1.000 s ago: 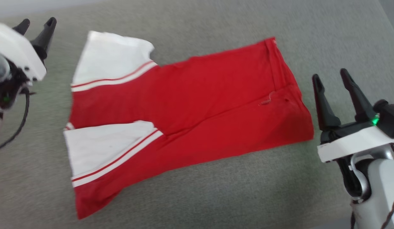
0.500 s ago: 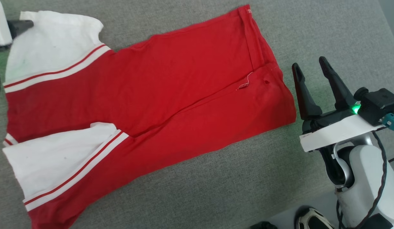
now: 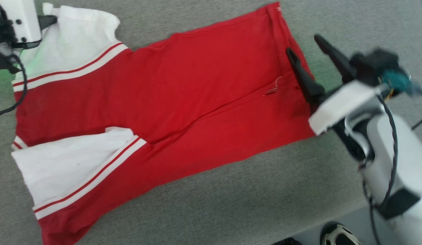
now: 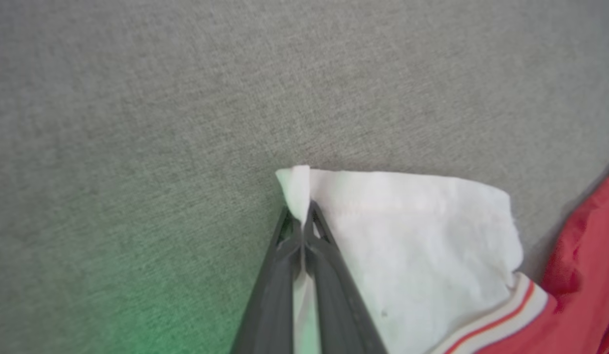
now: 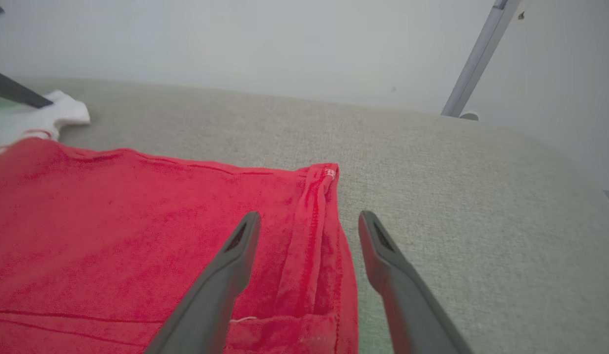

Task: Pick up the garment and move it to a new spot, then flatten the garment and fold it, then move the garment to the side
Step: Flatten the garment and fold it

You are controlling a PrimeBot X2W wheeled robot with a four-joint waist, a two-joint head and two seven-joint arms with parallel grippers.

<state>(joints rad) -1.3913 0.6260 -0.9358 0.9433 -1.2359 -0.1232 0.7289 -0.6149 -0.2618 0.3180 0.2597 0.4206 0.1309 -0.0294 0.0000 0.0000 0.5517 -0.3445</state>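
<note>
Bright, even light; the right gripper (image 3: 302,43) is motion-blurred, and green glow tints the grey surface (image 4: 137,275).

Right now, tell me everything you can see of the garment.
The garment is soft red knit cloth, spread almost flat on the grey fabric surface. Its left end has two white panels edged with red-and-white stripes; its right end is a folded red band with a small white stitch nearby. The left gripper is shut on a far white corner. The right gripper stands open astride the band's edge; contact is unclear.
</note>
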